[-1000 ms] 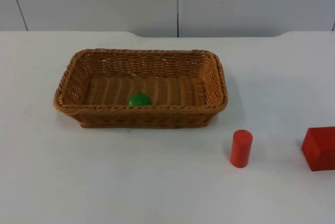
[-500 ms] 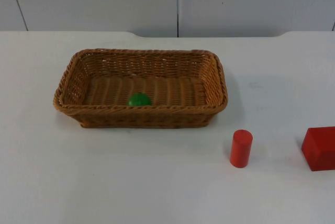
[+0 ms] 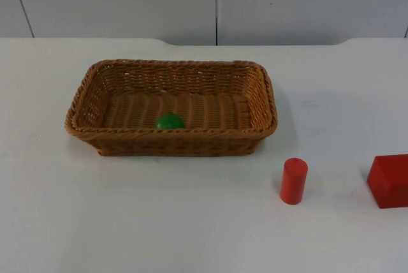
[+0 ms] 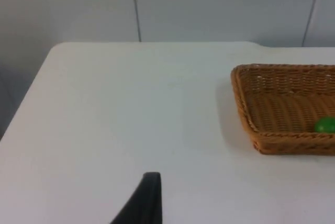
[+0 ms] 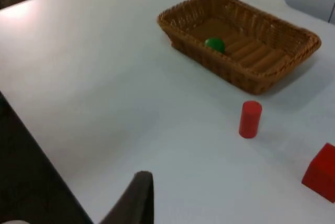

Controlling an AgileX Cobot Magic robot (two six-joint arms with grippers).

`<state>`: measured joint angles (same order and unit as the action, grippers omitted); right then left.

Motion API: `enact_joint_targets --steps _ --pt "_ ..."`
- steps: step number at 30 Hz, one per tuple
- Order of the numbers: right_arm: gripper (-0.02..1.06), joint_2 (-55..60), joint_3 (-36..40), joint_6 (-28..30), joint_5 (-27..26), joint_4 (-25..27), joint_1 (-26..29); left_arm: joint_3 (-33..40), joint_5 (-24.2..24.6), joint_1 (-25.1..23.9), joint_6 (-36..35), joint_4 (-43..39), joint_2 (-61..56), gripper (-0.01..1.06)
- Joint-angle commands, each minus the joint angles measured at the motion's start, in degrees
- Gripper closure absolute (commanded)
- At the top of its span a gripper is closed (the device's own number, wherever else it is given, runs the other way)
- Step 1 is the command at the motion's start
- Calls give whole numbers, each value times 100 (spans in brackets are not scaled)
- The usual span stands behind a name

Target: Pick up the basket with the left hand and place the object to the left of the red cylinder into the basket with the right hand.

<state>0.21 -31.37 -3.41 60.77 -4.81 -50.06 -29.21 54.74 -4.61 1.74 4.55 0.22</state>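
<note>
1. The woven wicker basket (image 3: 171,108), rectangular with a braided rim, rests on the white table (image 3: 127,222).
2. A green ball (image 3: 169,121) lies inside it against the near wall.
3. A smooth red cylinder (image 3: 294,181) stands upright near the basket's right corner; a red block (image 3: 389,180) sits further right, well apart.
4. Left gripper (image 4: 149,203) and right gripper (image 5: 137,198) hang above bare table, away from every object; whether either claw is released or clenched cannot be told.

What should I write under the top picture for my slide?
Green ball lying inside the wicker basket, red cylinder and red block outside.
</note>
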Motion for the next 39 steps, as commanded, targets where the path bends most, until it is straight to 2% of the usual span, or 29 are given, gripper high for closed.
enact_joint_targets --steps 1,4,10,24,30,39 --pt "0 -21 6 44 118 28 -1 -41 14 2 -346 -252 -22 0" --pt "0 -21 6 44 118 42 -1 -53 101 2 -346 -285 -22 0" --pt "0 -21 6 44 118 61 -1 -4 798 2 -356 -705 -22 0" --pt "0 -21 176 -14 110 8 20 46 715 2 -356 -633 -22 0" --pt "0 -21 180 187 110 55 20 91 685 2 -5 -392 -22 0" --pt "0 -21 180 187 110 55 20 91 685 2 -5 -376 -22 0"
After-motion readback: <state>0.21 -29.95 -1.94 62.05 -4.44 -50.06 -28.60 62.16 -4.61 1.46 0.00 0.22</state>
